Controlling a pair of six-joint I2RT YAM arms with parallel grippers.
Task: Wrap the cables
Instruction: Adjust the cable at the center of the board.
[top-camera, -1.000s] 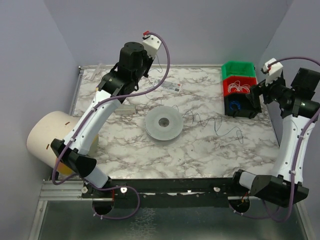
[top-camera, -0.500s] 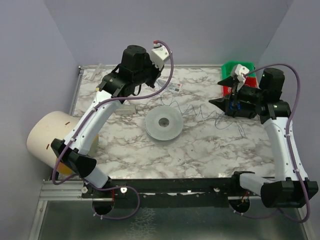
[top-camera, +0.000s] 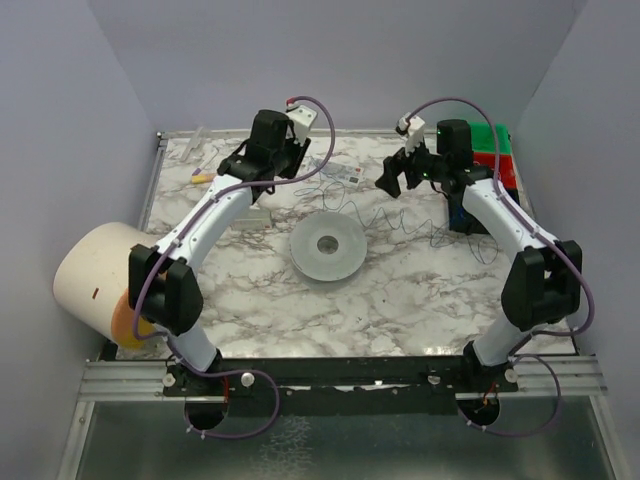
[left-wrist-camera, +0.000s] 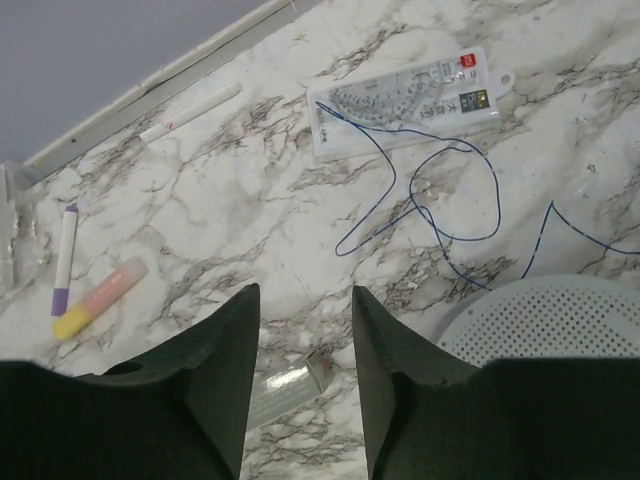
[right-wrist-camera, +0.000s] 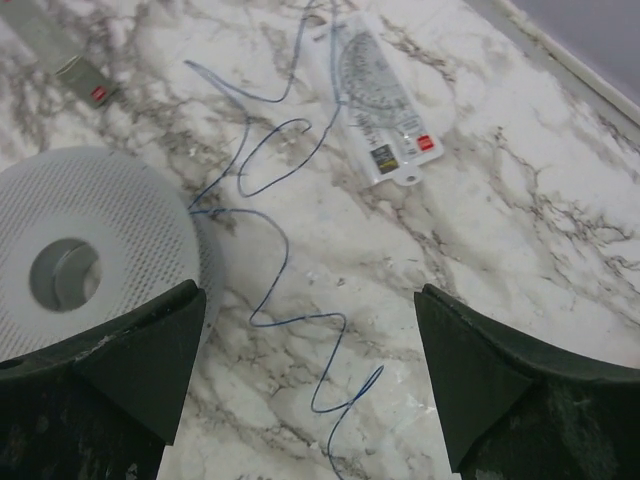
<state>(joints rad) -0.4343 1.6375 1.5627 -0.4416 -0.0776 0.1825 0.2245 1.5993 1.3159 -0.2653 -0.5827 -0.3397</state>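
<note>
One thin dark cable (right-wrist-camera: 284, 255) lies in loose kinks on the marble table (top-camera: 400, 300). It runs from the clear protractor pack (right-wrist-camera: 380, 110) at upper centre of the top view, past the upper right rim of the perforated white disc (top-camera: 327, 245), toward the right. Left gripper (left-wrist-camera: 305, 295): jaws parted, nothing between them, over bare table left of the cable. Right gripper (right-wrist-camera: 310, 292): jaws wide apart, empty, over the kinks.
</note>
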